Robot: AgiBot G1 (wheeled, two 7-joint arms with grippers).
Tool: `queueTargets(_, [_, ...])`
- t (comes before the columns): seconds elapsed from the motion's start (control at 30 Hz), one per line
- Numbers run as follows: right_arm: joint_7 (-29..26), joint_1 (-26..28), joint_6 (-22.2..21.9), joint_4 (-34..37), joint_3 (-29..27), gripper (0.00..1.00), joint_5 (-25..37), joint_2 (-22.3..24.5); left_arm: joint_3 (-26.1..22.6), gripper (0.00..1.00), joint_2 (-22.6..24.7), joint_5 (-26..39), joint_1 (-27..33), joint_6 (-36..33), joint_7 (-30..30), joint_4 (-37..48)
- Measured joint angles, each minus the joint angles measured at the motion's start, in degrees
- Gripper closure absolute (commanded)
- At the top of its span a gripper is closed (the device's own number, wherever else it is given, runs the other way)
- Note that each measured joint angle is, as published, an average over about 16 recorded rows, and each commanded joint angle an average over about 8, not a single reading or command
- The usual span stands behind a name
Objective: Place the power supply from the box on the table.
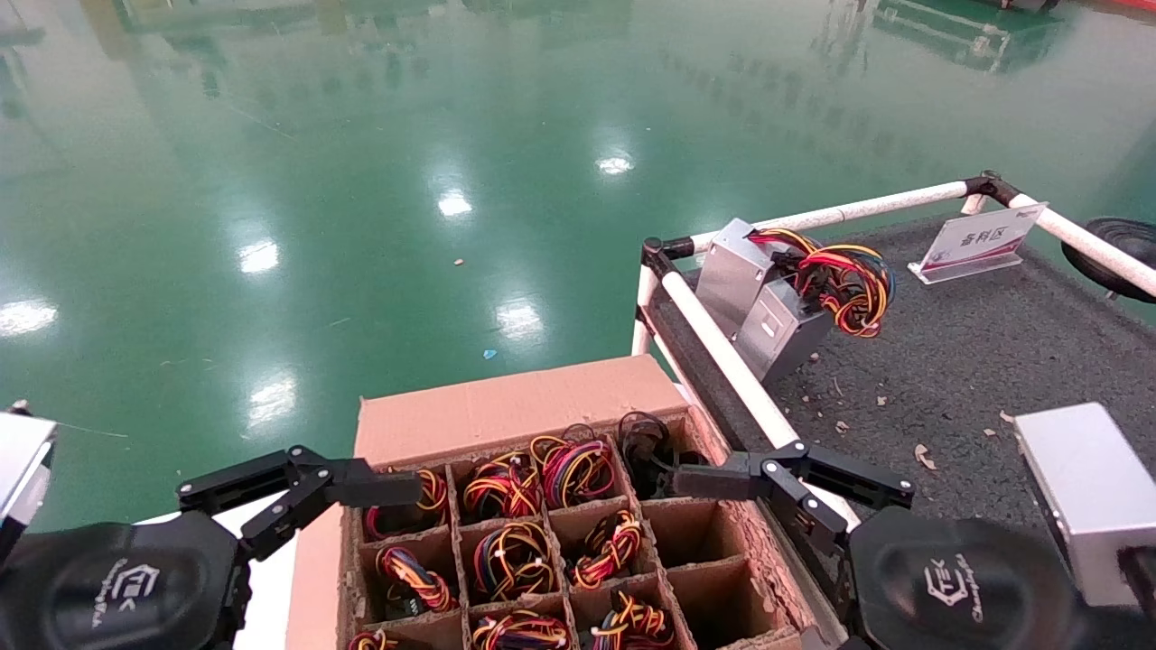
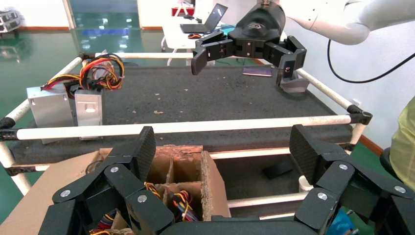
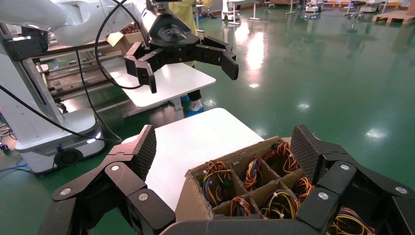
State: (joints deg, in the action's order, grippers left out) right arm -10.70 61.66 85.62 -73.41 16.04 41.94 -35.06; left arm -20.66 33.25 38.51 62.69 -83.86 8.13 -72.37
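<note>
Head view shows both my hands wide open and empty: left hand (image 1: pixel 298 492) and right hand (image 1: pixel 786 483) hover at the carton (image 1: pixel 506 411). Two power supplies (image 1: pixel 768 298) already lie on the bench (image 1: pixel 948 361); more, judging by the wire bundles (image 1: pixel 515 555), wait in the cells, none gripped.

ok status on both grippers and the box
Left gripper open, empty, over box's left edge. Right gripper open, empty, over its right edge. Power supplies in their cells, nothing blocking.

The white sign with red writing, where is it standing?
In the head view, the sign stands on the table, at its far right corner, beside the white rail.
</note>
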Motion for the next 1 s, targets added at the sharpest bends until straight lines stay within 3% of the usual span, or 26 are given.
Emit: queueTargets(1.0, [0.00, 0.00, 0.00, 0.00, 0.00, 0.00, 0.00, 0.00, 0.00, 1.00, 0.00, 0.00, 0.00, 0.00, 0.00, 0.00])
